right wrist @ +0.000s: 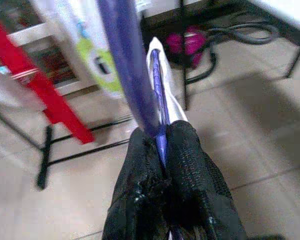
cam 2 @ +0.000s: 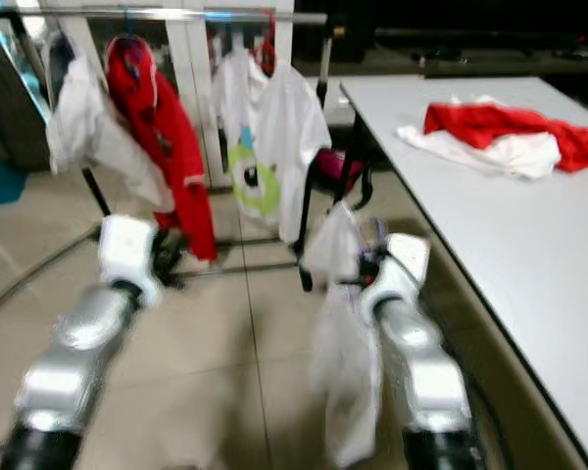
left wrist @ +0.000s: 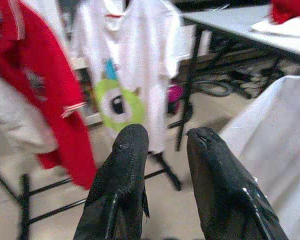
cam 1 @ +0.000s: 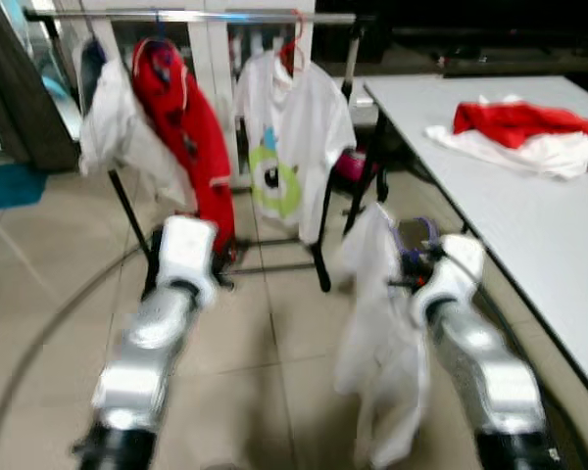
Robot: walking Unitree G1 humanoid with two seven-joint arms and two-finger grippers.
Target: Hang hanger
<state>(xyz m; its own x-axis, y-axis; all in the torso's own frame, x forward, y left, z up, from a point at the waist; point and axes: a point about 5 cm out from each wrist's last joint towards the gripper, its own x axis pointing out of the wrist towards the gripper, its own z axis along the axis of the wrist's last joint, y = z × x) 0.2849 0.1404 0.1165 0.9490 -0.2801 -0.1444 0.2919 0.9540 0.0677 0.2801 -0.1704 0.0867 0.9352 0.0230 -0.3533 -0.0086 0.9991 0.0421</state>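
A: What's the biggest thing around?

B: The grey table (cam 1: 529, 245), running along the 3 o'clock side. A heap of red and white clothes (cam 1: 529, 137) lies on it toward 2 o'clock. Next is the clothes rail (cam 1: 196, 17) across 12 o'clock, with three garments hanging: a white garment (cam 1: 118, 132) at 11 o'clock, a red garment (cam 1: 191, 147) just beside it, and a white T-shirt with a green one-eyed monster print (cam 1: 289, 137) at about 12. The rail's black legs (cam 1: 318, 240) stand on the tiled floor (cam 1: 59, 264).

A: And the hanger?

B: The purple hanger (right wrist: 127, 60) carries a white shirt (cam 1: 382, 343) that drapes down at about 5 o'clock. The right gripper (right wrist: 162, 135) has its black fingers pressed together on the hanger.

A: The other arm?

B: The left gripper (left wrist: 165, 145) is raised at about 7 o'clock, fingers slightly apart with nothing between them, facing the monster T-shirt.

A: Anything in the way?

B: The hung garments take up much of the rail. Black cables (left wrist: 220, 87) and something pink (right wrist: 187, 42) lie on the floor near the table's leg.
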